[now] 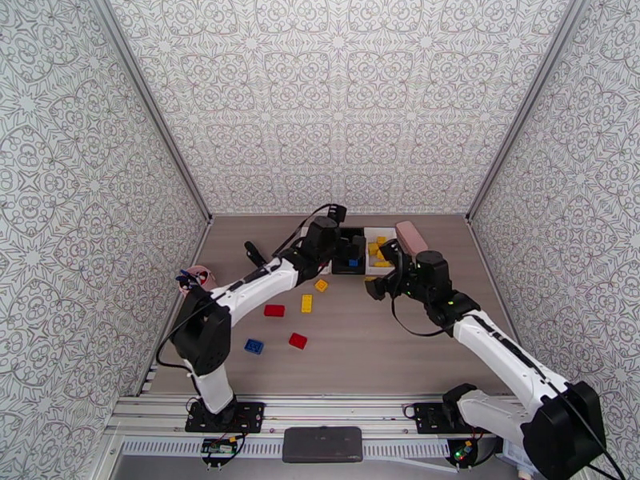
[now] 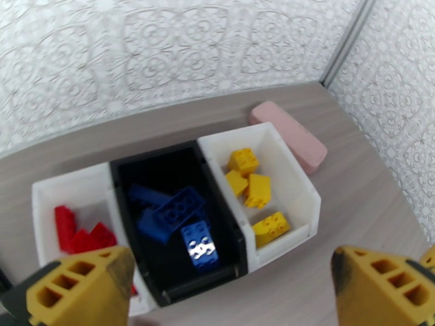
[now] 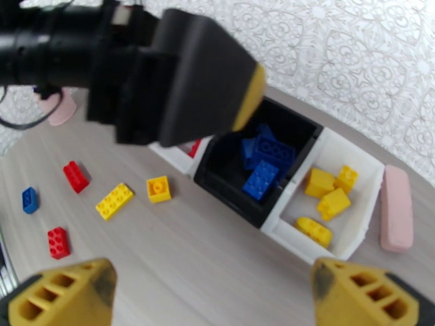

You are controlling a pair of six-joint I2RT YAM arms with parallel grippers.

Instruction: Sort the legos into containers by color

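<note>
Three containers stand in a row at the back. A white tray (image 2: 41, 194) holds red legos (image 2: 81, 234), a black tray (image 2: 155, 158) holds blue legos (image 2: 198, 245), and a white tray (image 2: 304, 199) holds yellow legos (image 2: 255, 188). My left gripper (image 1: 346, 254) hovers open over the black tray, its fingers (image 2: 81, 289) wide apart with nothing between them. My right gripper (image 1: 382, 270) is open just in front of the yellow tray (image 3: 304, 243). Loose on the table are a small yellow brick (image 1: 321, 286), a long yellow one (image 1: 306, 303), two red bricks (image 1: 274, 310) (image 1: 298, 340) and a blue one (image 1: 254, 346).
A pink rounded block (image 1: 411, 236) lies right of the trays. A pink cup (image 1: 198, 279) stands at the left wall, with a black bar (image 1: 254, 254) behind my left arm. Patterned walls close in three sides.
</note>
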